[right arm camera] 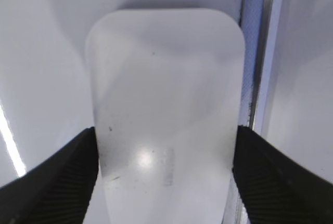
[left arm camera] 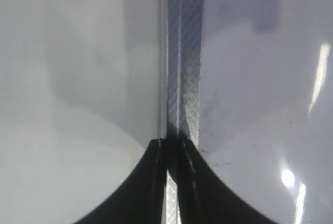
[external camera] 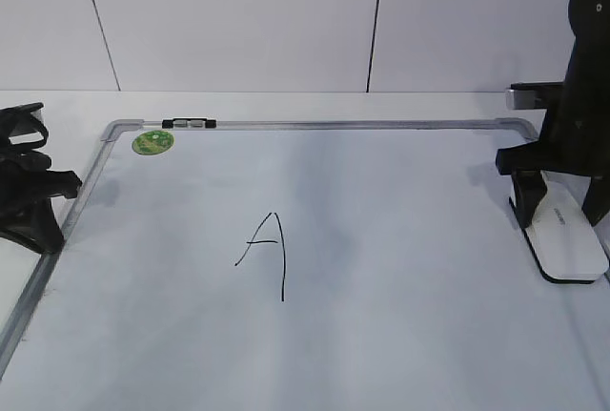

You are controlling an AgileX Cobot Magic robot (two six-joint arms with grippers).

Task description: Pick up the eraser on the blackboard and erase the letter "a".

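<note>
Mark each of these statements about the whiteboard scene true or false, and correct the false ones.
1. The eraser lies near the right edge of the blackboard. True.
2. The right claw has a finger on each side of the eraser. True.
3. The green sticker is at the board's far right corner. False: it is at the far left corner.
4. The left claw is holding the eraser. False: its fingers are together over the board's frame, with nothing between them.
5. The letter on the board is drawn in red. False: it is black.
</note>
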